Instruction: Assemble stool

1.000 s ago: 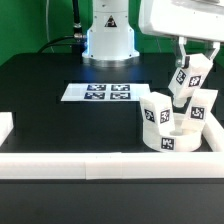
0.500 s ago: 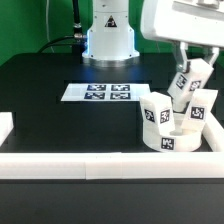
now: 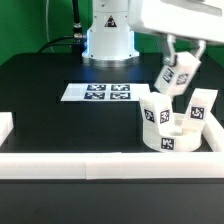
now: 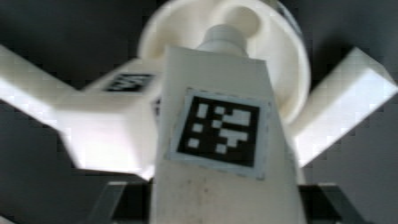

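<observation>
The round white seat disc (image 3: 170,137) lies at the exterior view's right, against the front rail. Two tagged block legs stand in it, one on the left (image 3: 152,113) and one on the right (image 3: 201,108). My gripper (image 3: 180,62) is shut on a third tagged leg (image 3: 171,77) and holds it tilted in the air above the seat. In the wrist view this leg (image 4: 217,120) fills the middle, gripped between both fingers, with the seat disc (image 4: 267,30) and the two standing legs behind it.
The marker board (image 3: 98,93) lies flat mid-table. A long white rail (image 3: 100,163) runs along the front edge, with a white block (image 3: 5,127) at the exterior view's left. The robot base (image 3: 108,40) stands at the back.
My gripper has moved the held leg slightly left, still above the seat disc.
</observation>
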{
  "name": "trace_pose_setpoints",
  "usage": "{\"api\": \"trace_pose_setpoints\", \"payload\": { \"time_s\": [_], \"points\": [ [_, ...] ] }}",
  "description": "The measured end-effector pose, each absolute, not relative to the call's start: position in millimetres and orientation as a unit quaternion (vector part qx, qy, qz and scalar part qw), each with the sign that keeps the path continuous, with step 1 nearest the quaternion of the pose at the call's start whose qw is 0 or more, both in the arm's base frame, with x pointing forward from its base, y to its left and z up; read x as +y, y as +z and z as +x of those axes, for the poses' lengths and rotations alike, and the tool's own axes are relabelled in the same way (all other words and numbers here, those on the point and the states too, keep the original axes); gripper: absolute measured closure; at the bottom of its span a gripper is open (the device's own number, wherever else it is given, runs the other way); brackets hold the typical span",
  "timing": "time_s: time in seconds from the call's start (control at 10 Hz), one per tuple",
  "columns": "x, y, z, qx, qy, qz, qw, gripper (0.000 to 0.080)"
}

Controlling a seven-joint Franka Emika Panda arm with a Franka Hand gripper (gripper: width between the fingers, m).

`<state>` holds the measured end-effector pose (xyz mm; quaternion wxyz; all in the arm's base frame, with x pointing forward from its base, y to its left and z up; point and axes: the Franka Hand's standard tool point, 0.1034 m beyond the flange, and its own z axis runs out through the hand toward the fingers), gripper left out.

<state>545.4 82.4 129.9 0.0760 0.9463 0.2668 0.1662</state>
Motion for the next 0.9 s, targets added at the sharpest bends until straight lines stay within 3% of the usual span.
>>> {"api": "trace_pose_setpoints", "payload": {
  "time_s": [0.4, 0.6, 0.9],
  "points": [
    [76.3, 133.9, 547.8, 0.268, 0.189, 0.942, 0.077, 0.0474],
    [69.6, 139.6, 549.2, 0.225, 0.175, 0.957, 0.06, 0.0474],
    [73.6, 139.0, 550.9, 0.222, 0.184, 0.956, 0.056, 0.0474]
  ]
}}
